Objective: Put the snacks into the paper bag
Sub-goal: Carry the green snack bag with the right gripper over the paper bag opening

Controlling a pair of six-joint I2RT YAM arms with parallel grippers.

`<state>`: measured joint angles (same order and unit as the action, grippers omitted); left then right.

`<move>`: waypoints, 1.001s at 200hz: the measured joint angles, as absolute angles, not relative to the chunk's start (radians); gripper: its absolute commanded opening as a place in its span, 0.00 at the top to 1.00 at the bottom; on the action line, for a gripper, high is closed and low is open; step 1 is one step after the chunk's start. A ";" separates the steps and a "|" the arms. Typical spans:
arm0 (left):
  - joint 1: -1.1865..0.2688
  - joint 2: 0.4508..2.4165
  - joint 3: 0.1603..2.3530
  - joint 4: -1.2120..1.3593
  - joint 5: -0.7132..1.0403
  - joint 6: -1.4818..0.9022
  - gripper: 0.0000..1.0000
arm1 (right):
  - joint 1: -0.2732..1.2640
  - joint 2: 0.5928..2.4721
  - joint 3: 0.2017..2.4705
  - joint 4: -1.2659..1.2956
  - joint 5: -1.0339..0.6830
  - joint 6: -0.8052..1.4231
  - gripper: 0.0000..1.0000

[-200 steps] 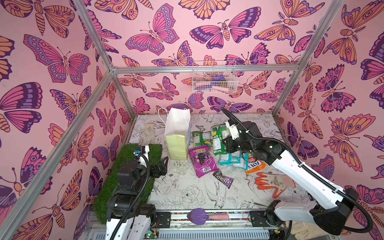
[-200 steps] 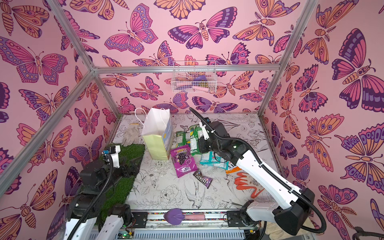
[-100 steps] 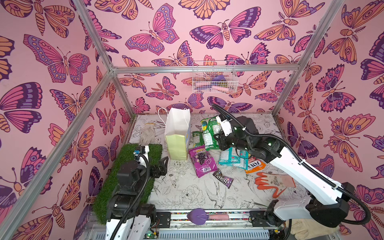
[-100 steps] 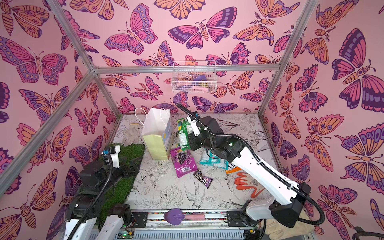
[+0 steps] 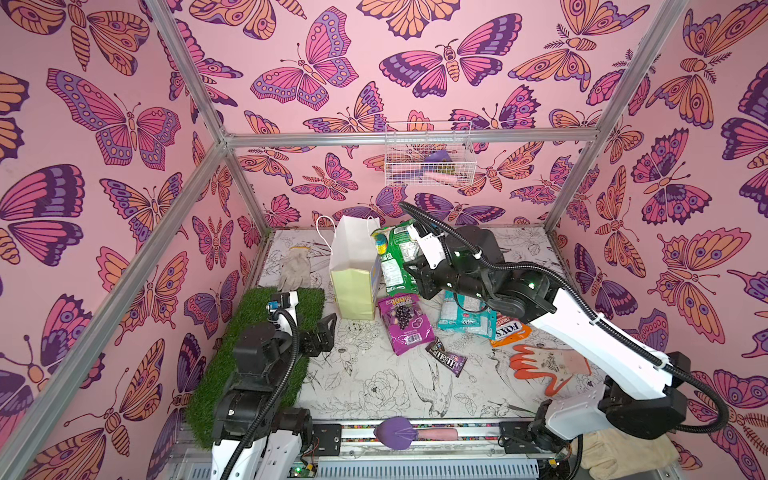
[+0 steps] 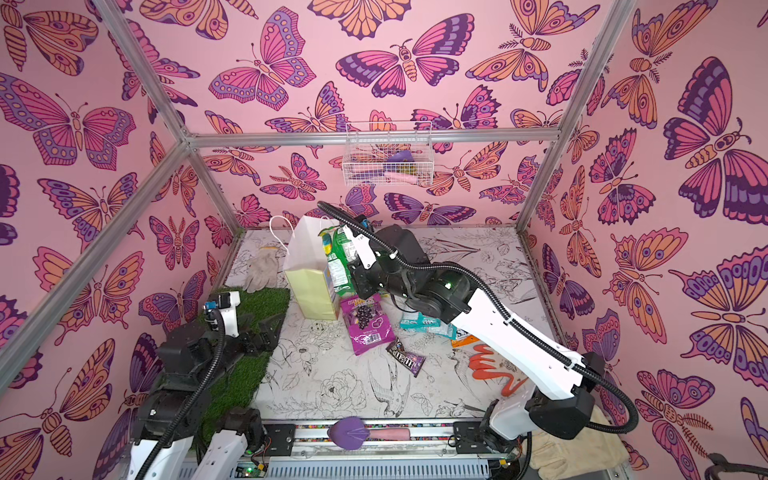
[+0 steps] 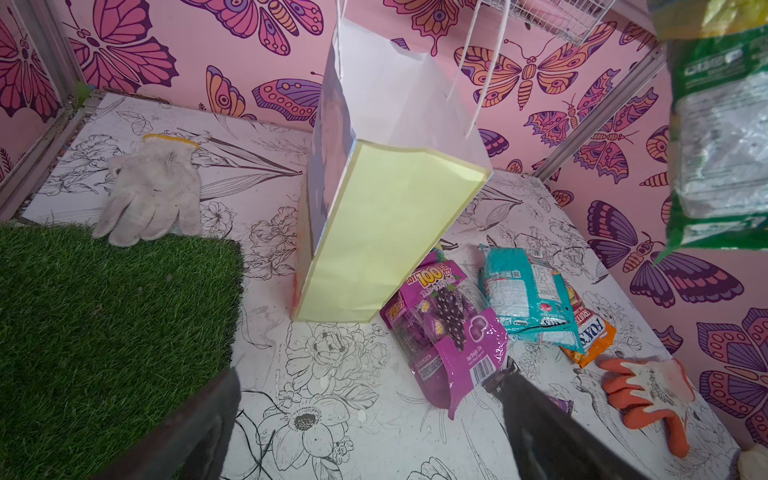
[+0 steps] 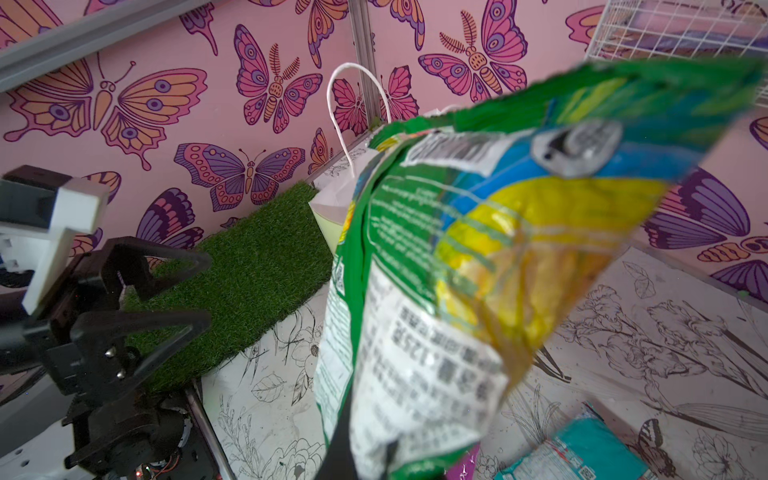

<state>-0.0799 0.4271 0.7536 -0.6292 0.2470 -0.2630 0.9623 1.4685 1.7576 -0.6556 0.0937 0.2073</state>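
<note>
**Green packets (image 5: 400, 253) raised beside the paper bag (image 5: 354, 293), not yet inside**

Left of the paper bag, the left gripper (image 5: 322, 337) rests by the grass mat (image 5: 253, 365), jaws spread wide and empty, so that side of the bag is clear. The bag stands upright with its mouth open and its cord handles up at the rim. Just right of the rim, the right gripper (image 5: 410, 268) is clamped on the lower end of what look like two green packets, so they stand upward, probably to tip in top first. They look broad for the narrow mouth and may snag the rim or a handle. Right of the bag's foot lie the purple pouch (image 5: 405, 326), against it, then the teal packets (image 5: 465, 318), the orange bag (image 5: 510, 332) and the brown packet (image 5: 446, 360).
</note>
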 measured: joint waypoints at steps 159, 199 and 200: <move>-0.080 0.426 0.754 -0.629 0.248 -0.263 0.00 | 1.004 1.793 2.198 -0.735 0.090 0.196 1.00; -0.080 0.426 0.754 -0.629 0.248 -0.263 0.00 | 1.004 1.864 2.314 -0.759 0.098 0.189 1.00; -0.080 0.426 0.754 -0.629 0.248 -0.263 0.00 | 1.004 1.866 2.316 -0.759 0.099 0.189 1.00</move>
